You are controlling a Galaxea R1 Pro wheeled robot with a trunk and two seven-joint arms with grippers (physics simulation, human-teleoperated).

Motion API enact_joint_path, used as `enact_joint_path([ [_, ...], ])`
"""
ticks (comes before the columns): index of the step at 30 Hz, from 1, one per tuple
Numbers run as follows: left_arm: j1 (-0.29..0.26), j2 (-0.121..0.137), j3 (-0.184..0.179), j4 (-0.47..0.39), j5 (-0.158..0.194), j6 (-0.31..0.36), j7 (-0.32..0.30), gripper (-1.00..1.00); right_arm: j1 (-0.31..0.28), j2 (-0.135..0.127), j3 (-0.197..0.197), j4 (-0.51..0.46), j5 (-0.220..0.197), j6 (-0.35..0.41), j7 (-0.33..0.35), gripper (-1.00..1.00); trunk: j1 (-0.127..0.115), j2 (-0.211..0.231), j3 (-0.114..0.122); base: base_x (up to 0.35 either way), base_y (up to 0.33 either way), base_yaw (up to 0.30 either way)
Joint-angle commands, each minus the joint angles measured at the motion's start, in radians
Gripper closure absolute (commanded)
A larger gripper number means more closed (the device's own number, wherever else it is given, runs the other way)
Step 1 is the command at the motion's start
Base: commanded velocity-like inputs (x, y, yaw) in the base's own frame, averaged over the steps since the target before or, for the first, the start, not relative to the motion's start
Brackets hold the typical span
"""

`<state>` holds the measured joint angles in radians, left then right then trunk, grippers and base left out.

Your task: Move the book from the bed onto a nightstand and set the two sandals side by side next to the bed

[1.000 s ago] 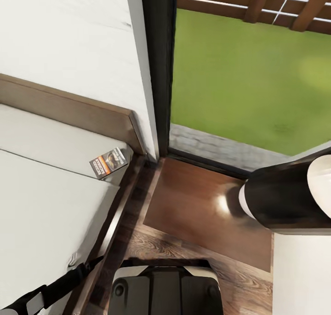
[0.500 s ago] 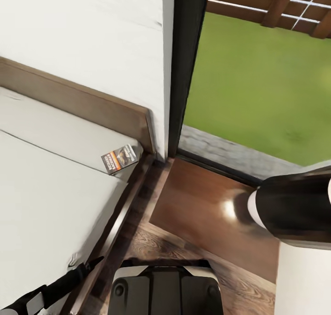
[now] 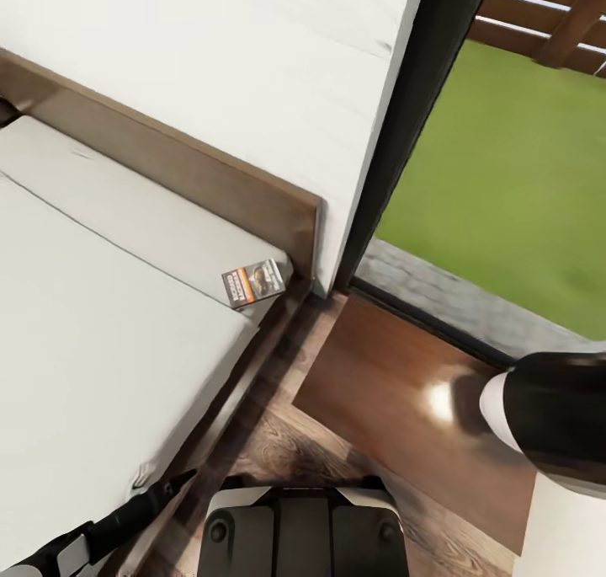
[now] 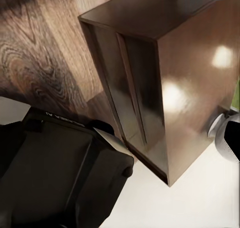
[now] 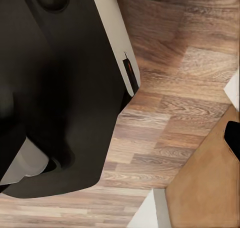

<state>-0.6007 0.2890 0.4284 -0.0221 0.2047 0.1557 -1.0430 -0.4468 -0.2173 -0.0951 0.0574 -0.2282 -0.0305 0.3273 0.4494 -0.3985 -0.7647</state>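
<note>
The book (image 3: pixel 252 283) lies flat on the bed's pale mattress (image 3: pixel 101 341), at the corner by the dark brown headboard (image 3: pixel 194 177). Beside the bed stands the nightstand (image 3: pixel 396 392), its glossy brown top bare but for a lamp; the left wrist view shows the nightstand (image 4: pixel 165 88) from its side. A black link of my left arm (image 3: pixel 101 526) reaches in over the bed's edge. The lamp, with a black shade and white base, stands at the nightstand's far side. The sandals are out of view.
A white wall and a black-framed window (image 3: pixel 421 114) onto green grass stand behind the nightstand. My dark base (image 3: pixel 299 531) sits on the wood-plank floor (image 3: pixel 278 451) between bed and nightstand. In the right wrist view, plank floor (image 5: pixel 170 118) runs beside the base (image 5: pixel 60 88).
The whole head view has shifted to the right, so the camera has turned left and more of the bed shows. The book and nightstand have stayed where they were.
</note>
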Motion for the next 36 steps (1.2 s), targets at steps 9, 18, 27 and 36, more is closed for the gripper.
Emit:
enact_joint_path([
  [9,-0.001,-0.001,-0.005,0.001,0.010,0.011,-0.003,-1.00,-0.001,-0.001,-0.008,0.004,-0.003,-0.003,0.006,-1.00,0.001,-0.001,-0.001,0.000,0.000,0.145],
  [18,-0.001,-0.001,-0.005,0.001,0.010,0.011,-0.004,-1.00,-0.001,-0.001,-0.008,0.004,-0.003,-0.003,0.006,-1.00,0.001,-0.001,-0.001,0.000,0.000,0.269],
  [27,-0.001,-0.001,-0.005,0.001,0.010,0.011,-0.005,-1.00,-0.001,-0.001,-0.008,0.005,-0.003,-0.003,0.006,-1.00,0.001,-0.001,-0.001,0.000,0.000,0.288],
  [36,-0.001,-0.001,-0.005,0.001,0.009,0.011,-0.006,-1.00,-0.001,-0.001,-0.008,0.004,-0.003,-0.003,0.006,-1.00,0.001,-0.001,-0.001,0.000,0.000,0.177],
])
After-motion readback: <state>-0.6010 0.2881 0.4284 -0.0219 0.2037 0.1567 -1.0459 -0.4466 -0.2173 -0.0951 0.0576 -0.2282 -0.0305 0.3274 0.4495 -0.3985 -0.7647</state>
